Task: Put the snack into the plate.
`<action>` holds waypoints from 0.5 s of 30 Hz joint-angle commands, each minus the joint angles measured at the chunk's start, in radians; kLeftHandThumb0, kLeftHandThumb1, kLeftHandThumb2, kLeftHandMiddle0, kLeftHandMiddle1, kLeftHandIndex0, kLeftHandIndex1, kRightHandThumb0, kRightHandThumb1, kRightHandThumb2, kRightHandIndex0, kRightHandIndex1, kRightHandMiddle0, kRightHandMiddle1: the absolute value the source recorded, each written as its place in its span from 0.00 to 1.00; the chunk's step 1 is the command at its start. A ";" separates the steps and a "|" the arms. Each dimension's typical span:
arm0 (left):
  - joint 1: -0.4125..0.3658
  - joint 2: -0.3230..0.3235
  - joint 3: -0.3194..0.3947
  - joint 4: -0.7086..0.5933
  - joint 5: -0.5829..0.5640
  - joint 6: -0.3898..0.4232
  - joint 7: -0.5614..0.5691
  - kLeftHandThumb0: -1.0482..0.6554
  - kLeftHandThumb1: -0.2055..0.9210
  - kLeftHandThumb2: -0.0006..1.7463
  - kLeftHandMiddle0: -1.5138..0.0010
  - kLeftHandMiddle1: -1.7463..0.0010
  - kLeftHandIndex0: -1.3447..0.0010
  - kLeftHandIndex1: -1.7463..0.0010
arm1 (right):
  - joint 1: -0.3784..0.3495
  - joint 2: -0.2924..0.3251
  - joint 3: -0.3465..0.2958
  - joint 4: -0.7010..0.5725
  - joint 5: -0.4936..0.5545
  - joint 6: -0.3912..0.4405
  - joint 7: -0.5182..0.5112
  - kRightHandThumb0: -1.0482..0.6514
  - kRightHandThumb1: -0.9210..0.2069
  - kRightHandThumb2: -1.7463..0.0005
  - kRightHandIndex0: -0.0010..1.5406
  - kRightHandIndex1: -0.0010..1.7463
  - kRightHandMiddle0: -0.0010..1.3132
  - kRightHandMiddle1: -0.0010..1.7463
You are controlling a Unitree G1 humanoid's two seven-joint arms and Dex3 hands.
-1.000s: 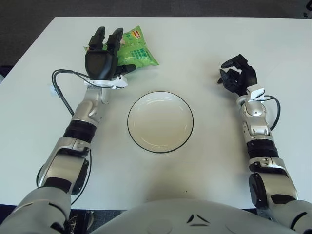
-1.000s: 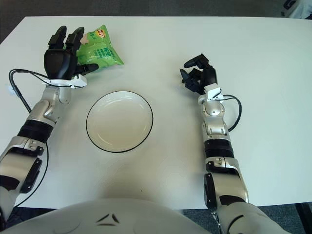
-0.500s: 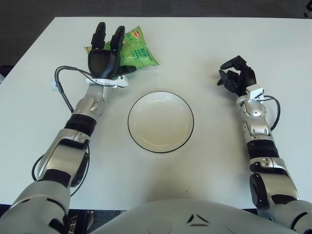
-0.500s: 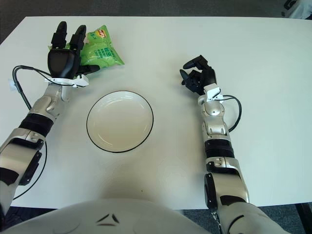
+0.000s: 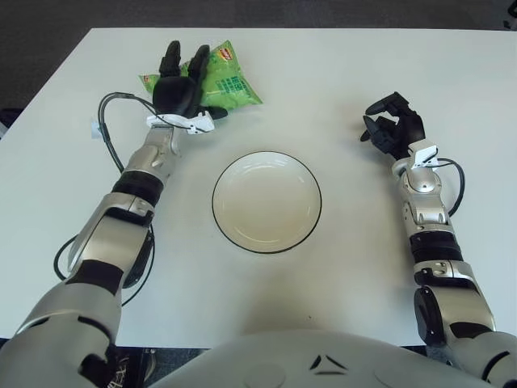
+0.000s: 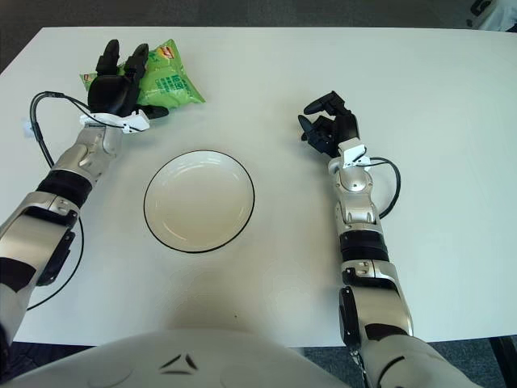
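A green snack bag (image 5: 224, 82) lies on the white table at the far left; it also shows in the right eye view (image 6: 166, 84). My left hand (image 5: 182, 81) is over the bag's left part, fingers spread and pointing away, not closed around it. A white plate with a dark rim (image 5: 222, 224) sits empty in the middle of the table, nearer than the bag. My right hand (image 5: 390, 125) rests at the right of the table, fingers loosely curled, holding nothing.
A black cable (image 5: 103, 141) loops beside my left forearm. The table's far edge (image 5: 291, 30) runs just behind the bag.
My left hand has moved forward and a little right, further over the snack bag. The bag, plate and right hand have not moved.
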 commanded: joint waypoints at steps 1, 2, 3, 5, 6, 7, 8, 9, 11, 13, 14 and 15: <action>-0.030 0.004 -0.011 0.049 -0.020 0.000 -0.042 0.03 1.00 0.11 1.00 1.00 0.91 1.00 | 0.106 0.028 0.012 0.065 -0.007 0.015 0.005 0.40 0.00 0.82 0.62 0.78 0.33 0.87; -0.033 0.003 -0.013 0.055 -0.023 0.001 -0.047 0.03 1.00 0.11 1.00 1.00 0.91 1.00 | 0.107 0.028 0.012 0.064 -0.007 0.016 0.005 0.40 0.00 0.82 0.62 0.78 0.33 0.87; -0.046 0.001 -0.016 0.078 -0.025 0.000 -0.059 0.03 1.00 0.11 1.00 1.00 0.91 1.00 | 0.107 0.028 0.013 0.063 -0.008 0.016 0.004 0.40 0.00 0.82 0.62 0.78 0.33 0.87; -0.065 -0.001 -0.024 0.115 -0.029 -0.006 -0.079 0.03 1.00 0.10 1.00 1.00 0.91 1.00 | 0.106 0.028 0.014 0.064 -0.009 0.017 0.004 0.40 0.00 0.82 0.62 0.78 0.33 0.87; -0.072 -0.002 -0.028 0.129 -0.031 -0.010 -0.087 0.03 1.00 0.10 1.00 1.00 0.91 1.00 | 0.107 0.027 0.014 0.063 -0.009 0.017 0.005 0.40 0.00 0.82 0.62 0.78 0.33 0.87; -0.082 0.000 -0.035 0.155 -0.033 -0.020 -0.105 0.03 1.00 0.10 1.00 1.00 0.91 1.00 | 0.108 0.027 0.014 0.062 -0.009 0.017 0.005 0.40 0.00 0.82 0.62 0.78 0.33 0.87; -0.090 0.001 -0.041 0.174 -0.034 -0.027 -0.117 0.03 1.00 0.09 1.00 1.00 0.91 1.00 | 0.108 0.027 0.014 0.062 -0.010 0.017 0.005 0.40 0.00 0.82 0.62 0.78 0.33 0.87; -0.096 0.002 -0.046 0.189 -0.036 -0.032 -0.124 0.03 1.00 0.09 1.00 1.00 0.91 1.00 | 0.109 0.027 0.014 0.062 -0.010 0.017 0.005 0.40 0.00 0.82 0.62 0.78 0.33 0.87; -0.118 0.004 -0.066 0.245 -0.029 -0.037 -0.156 0.03 1.00 0.08 1.00 1.00 0.91 1.00 | 0.110 0.026 0.015 0.060 -0.010 0.018 0.005 0.40 0.00 0.82 0.62 0.78 0.33 0.87; -0.138 0.001 -0.083 0.291 -0.026 -0.032 -0.193 0.03 1.00 0.08 1.00 1.00 0.92 1.00 | 0.112 0.026 0.016 0.057 -0.010 0.019 0.006 0.40 0.00 0.82 0.62 0.78 0.33 0.87; -0.146 0.000 -0.089 0.306 -0.027 -0.029 -0.206 0.03 1.00 0.08 1.00 1.00 0.92 1.00 | 0.112 0.025 0.016 0.057 -0.010 0.019 0.006 0.40 0.00 0.82 0.62 0.78 0.33 0.87; -0.154 -0.003 -0.093 0.318 -0.030 -0.023 -0.222 0.03 1.00 0.08 1.00 1.00 0.92 1.00 | 0.112 0.025 0.016 0.056 -0.010 0.020 0.006 0.40 0.00 0.82 0.62 0.78 0.33 0.87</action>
